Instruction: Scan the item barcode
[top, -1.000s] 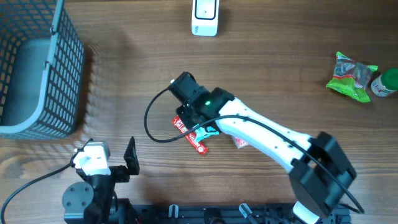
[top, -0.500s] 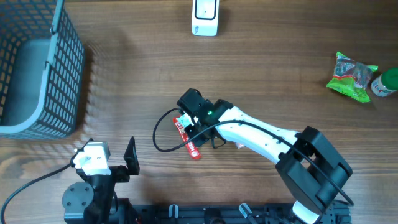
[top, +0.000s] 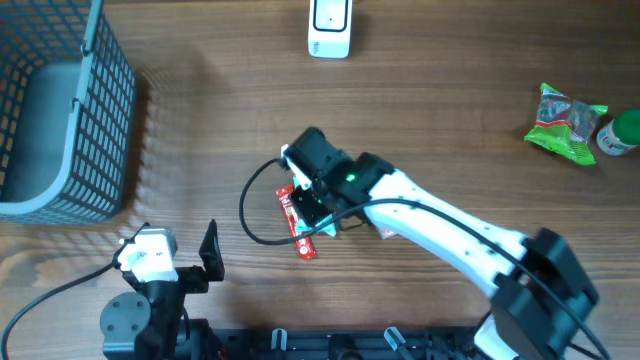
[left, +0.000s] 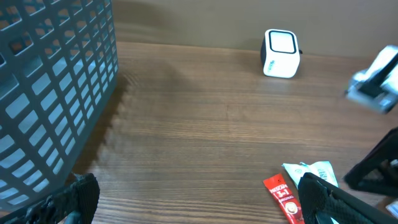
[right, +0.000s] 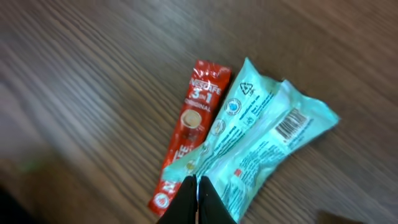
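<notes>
dark wood-grain table (top: 450, 110), soft even light, faint shadows

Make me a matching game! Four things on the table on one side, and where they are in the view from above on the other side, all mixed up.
Things:
1. basket
2. scanner
3. red sachet
4. green bag

Places:
A. far right
B. middle of the table, partly under the teal packet
C. far left
D. top edge, in the middle

Pairs: 1-C, 2-D, 3-B, 4-A
</notes>
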